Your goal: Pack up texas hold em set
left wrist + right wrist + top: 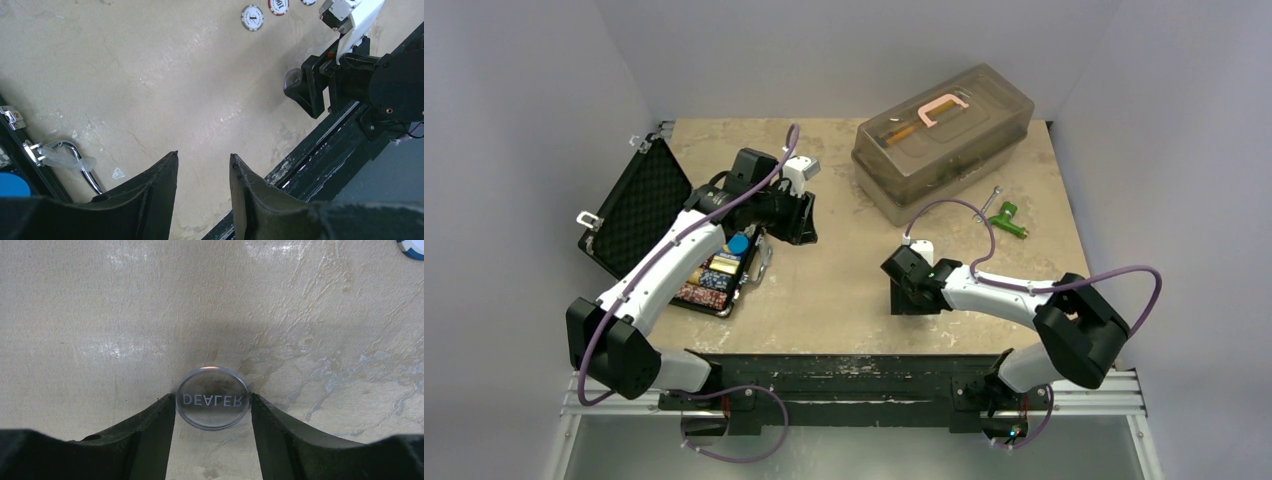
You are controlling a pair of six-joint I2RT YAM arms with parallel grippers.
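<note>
Beige mottled tabletop [844, 290], white walls around. Far left: black briefcase [639, 200] lying open, lid tipped back, rows of chips [709, 282] in the tray. Left claw [204, 157] hangs just right of the case handle [82, 167], released, nothing between its jaws, bare tabletop below. Further right, three loose chips [252, 17] lie flat on the surface, well apart from the case, not yet packed. Centre-right: right claw [212, 396] low on the tabletop, its fingers [160, 425] flanking the clear dealer button [212, 410] at both edges, touching or nearly; can't tell if it is actually clamped. Button looks flat on the surface. Risks: the disc is thin, slick and round, so a pinch on the rim could squirt it out sideways or flip it, and lifting before the grip is firm would drop it. Fingertips may also scrape the tabletop. Back right: grey tub [944, 140] and green-handled tool [1007, 220], not part of the set.
</note>
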